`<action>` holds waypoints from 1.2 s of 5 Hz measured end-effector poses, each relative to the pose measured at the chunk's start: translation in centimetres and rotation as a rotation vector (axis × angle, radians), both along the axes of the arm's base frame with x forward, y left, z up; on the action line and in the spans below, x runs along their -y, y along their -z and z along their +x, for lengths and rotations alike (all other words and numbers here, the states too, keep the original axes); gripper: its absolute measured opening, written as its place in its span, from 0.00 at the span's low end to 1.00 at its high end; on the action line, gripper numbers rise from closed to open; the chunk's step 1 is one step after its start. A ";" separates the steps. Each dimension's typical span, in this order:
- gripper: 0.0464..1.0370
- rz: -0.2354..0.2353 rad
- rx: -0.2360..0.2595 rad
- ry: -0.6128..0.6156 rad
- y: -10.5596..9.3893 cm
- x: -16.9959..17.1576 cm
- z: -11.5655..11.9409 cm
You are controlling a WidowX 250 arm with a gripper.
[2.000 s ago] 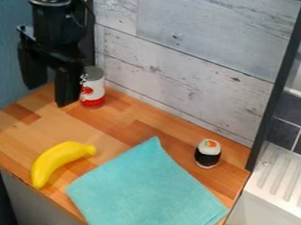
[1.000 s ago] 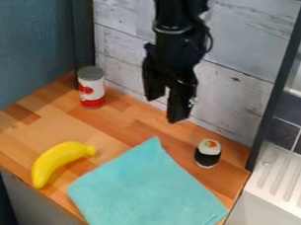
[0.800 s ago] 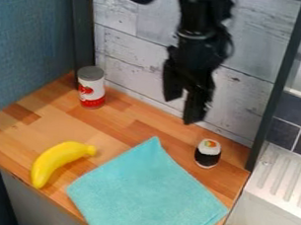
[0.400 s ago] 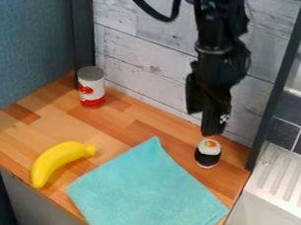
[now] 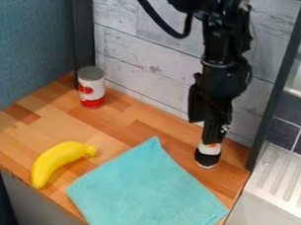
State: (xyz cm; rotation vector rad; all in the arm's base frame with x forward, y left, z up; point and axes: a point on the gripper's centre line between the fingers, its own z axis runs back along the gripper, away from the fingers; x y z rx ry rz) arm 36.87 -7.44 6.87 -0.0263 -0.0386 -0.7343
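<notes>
At the far left, a blue panel (image 5: 30, 47) along the side of a wooden counter (image 5: 122, 119). Next, near the front edge, a yellow banana (image 5: 51, 163), curved, stem end toward the back right. Behind it, near the back corner, an upright can (image 5: 91, 90), white and red with a grey top. Then, toward the front middle, a turquoise cloth (image 5: 147, 196), spread flat with one corner pointing back. Beyond, hanging down from the top edge, the black gripper (image 5: 203, 133), fingers apart, one tip in front of the top of a black-and-white sushi toy (image 5: 207, 159); impossible to tell whether touching. At the far right, a white ridged surface (image 5: 277, 195).
</notes>
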 end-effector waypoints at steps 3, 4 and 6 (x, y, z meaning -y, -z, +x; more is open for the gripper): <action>0.96 0.040 -0.062 -0.005 2.4 0.7 -0.4; 0.87 0.057 -0.068 -0.033 3.2 0.5 -0.3; 0.47 0.054 -0.056 -0.088 3.9 0.6 0.1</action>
